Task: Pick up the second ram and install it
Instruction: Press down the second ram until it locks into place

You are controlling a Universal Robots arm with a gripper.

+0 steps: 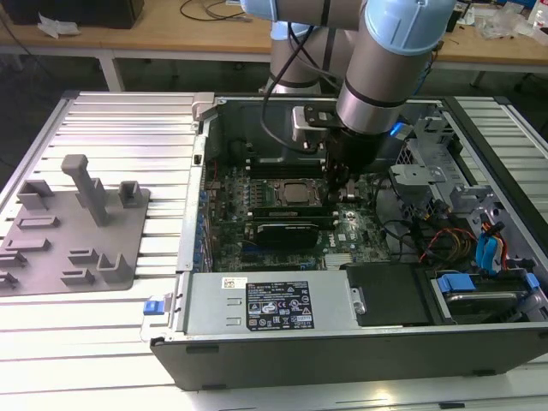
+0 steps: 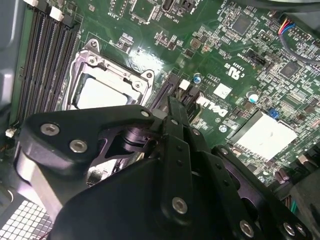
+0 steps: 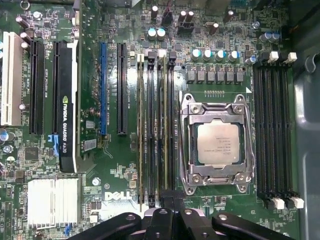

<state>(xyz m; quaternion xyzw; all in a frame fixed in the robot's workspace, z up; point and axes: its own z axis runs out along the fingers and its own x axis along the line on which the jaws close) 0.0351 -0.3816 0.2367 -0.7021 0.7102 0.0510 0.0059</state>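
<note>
Two thin green ram sticks stand edge-on in the slots beside the silver processor (image 3: 217, 142). The one nearer the processor, taken as the second ram (image 3: 163, 125), sits in line with my fingertips; the other stick (image 3: 140, 125) is two slots further away. My gripper (image 3: 167, 196) hovers low over one end of these slots, shut, with nothing visible between its fingers. In the exterior view my gripper (image 1: 342, 190) reaches down into the open computer case (image 1: 197, 282), just to the exterior view's right of the processor (image 1: 291, 193). The second wrist view shows my gripper (image 2: 172, 107) with its fingers pressed together above the board.
A black expansion card (image 3: 67, 110) stands in a slot beyond the ram. Empty black memory slots (image 3: 272, 130) lie on the processor's other side. A grey fixture plate (image 1: 73, 231) sits at the exterior view's left. Drive cage and cables (image 1: 462, 223) crowd the case's right.
</note>
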